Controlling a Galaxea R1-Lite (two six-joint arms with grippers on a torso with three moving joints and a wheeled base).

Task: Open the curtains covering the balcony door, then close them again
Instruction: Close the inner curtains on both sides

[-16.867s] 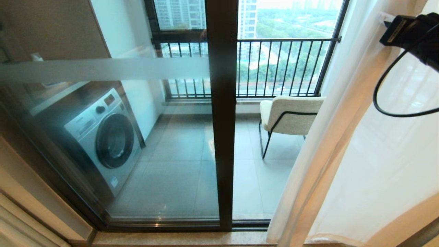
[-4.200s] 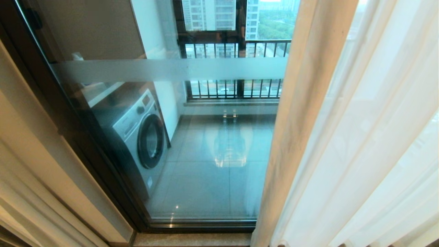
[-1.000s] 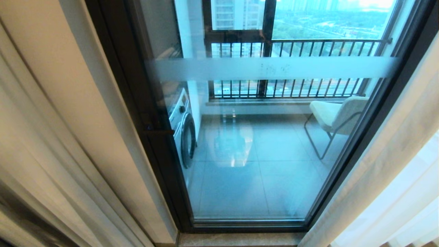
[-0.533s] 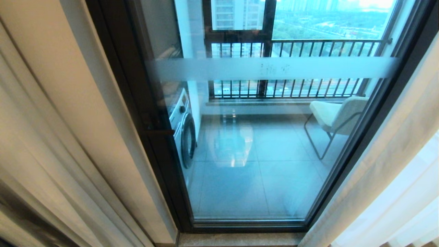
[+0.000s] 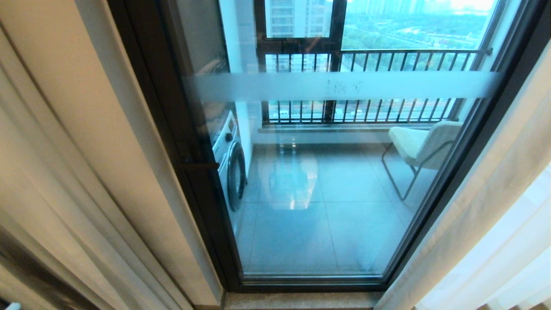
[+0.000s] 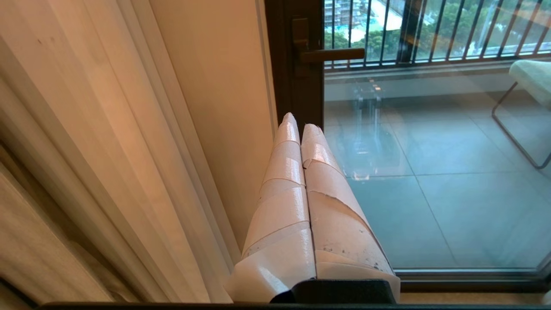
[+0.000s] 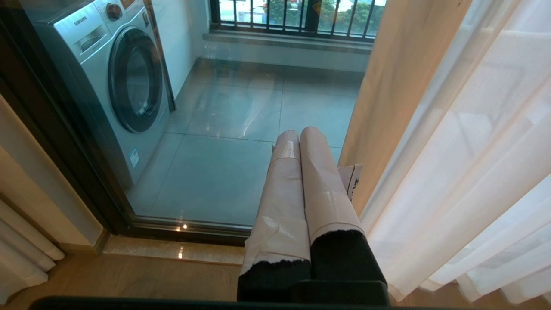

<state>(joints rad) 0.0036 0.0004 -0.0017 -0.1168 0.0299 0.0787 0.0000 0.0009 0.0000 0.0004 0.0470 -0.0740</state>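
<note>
Both end effectors (image 6: 300,127) (image 7: 299,133) (closed) beside curtains (image 7: 465,142)

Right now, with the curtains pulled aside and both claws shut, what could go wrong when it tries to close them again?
Two risks stand out. The right gripper is shut and empty beside a beige drape and the sheer curtain; it might catch the drape instead. The left gripper, also shut, points toward the balcony door near its handle; reaching for the fabric beside it could knock the frame or glass.
</note>
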